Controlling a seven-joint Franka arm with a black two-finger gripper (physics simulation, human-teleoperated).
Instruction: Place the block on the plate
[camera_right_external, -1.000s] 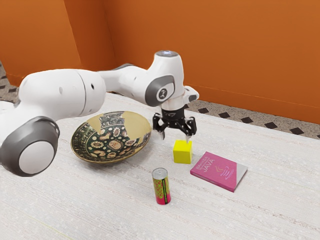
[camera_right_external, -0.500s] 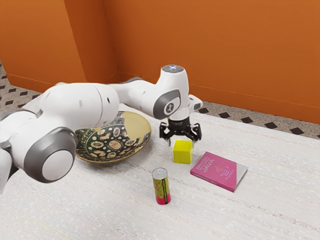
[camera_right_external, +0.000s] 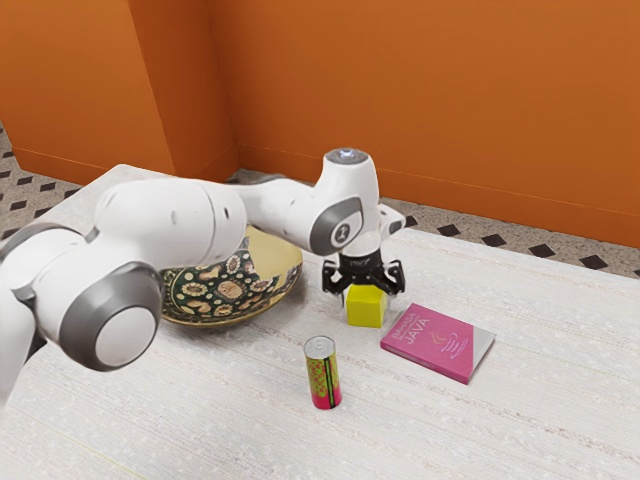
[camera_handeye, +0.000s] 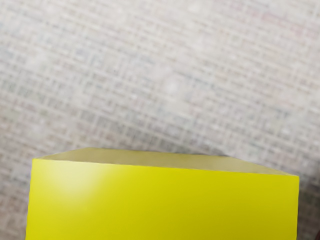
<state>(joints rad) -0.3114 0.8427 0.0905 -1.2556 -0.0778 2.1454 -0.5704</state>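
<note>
The two fingers (camera_right_external: 341, 297) are open, and they stand apart with the yellow block (camera_right_external: 366, 309) between them. They point downward on two sides of its upper part, and I do not see them gripping it. Whether one finger touches the block lightly, I cannot tell. The black gripper (camera_right_external: 365, 290) is low, directly above the block, and it covers a part of the top

The block stands upright on the white table (camera_right_external: 480, 430), so it is not on the plate (camera_right_external: 229, 290). In the wrist view, one face of the block is bright yellow, with a shiny spot near one corner, and another face is more pale. Beyond it is the table surface, with a fine woven pattern

The plate is large and deep like a bowl, with flowers on a dark ground and a plain tan part. It is apart from the block, toward the exterior view's left, and the white arm (camera_right_external: 170, 222) hides one side of it. A pink book (camera_right_external: 432, 342) lies flat near the block, toward the exterior view's right, with the word JAVA on its cover. A can (camera_right_external: 323, 375) in green and red stands upright, nearer to the exterior camera than the block. Behind the table there is an orange wall (camera_right_external: 430, 100)
</note>
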